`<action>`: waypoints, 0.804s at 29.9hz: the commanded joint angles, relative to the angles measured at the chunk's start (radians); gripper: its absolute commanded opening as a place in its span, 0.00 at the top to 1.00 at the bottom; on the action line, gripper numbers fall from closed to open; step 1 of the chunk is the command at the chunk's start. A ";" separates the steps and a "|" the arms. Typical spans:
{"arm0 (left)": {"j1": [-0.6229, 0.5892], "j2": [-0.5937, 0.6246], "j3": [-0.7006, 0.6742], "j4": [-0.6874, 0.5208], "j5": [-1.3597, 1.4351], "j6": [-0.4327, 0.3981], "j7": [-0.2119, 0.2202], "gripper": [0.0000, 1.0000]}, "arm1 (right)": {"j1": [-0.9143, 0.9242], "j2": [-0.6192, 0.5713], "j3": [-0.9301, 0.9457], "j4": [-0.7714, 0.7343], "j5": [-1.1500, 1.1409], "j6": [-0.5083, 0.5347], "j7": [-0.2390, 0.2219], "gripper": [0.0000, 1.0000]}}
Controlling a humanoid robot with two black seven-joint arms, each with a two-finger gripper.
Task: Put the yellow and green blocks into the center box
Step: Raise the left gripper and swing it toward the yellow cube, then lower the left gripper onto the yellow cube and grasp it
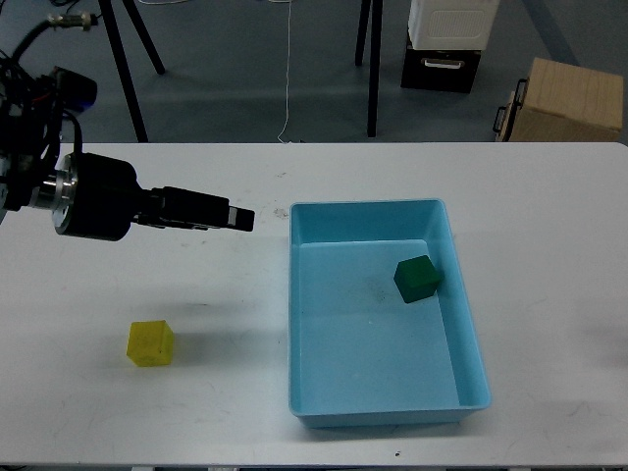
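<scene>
A yellow block [150, 343] lies on the white table [196, 275] at the front left. A green block [417, 279] lies inside the light blue box [369, 205], near its right wall. My left gripper [243, 218] comes in from the left and hangs above the table, up and to the right of the yellow block and just left of the box's far left corner. It is seen from the side, so its fingers cannot be told apart. It holds nothing that shows. My right gripper is out of view.
Beyond the table's far edge, on the floor, are black stand legs [373, 69], a white and black case [446, 39] and a cardboard box [564, 98]. A thin cable [287, 69] hangs down behind the table.
</scene>
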 commanded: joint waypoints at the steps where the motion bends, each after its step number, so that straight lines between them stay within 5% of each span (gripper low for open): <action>1: 0.037 -0.033 0.080 0.017 0.008 0.000 0.007 0.01 | 0.001 0.000 0.009 -0.005 0.000 0.000 0.001 0.00; 9: 0.210 -0.032 0.042 0.191 0.020 0.000 -0.001 0.01 | 0.001 0.026 0.017 -0.029 0.003 0.000 0.001 0.00; 24: 0.284 -0.023 0.039 0.231 0.066 0.000 0.005 0.01 | 0.006 0.026 0.010 -0.037 0.003 0.000 -0.001 0.00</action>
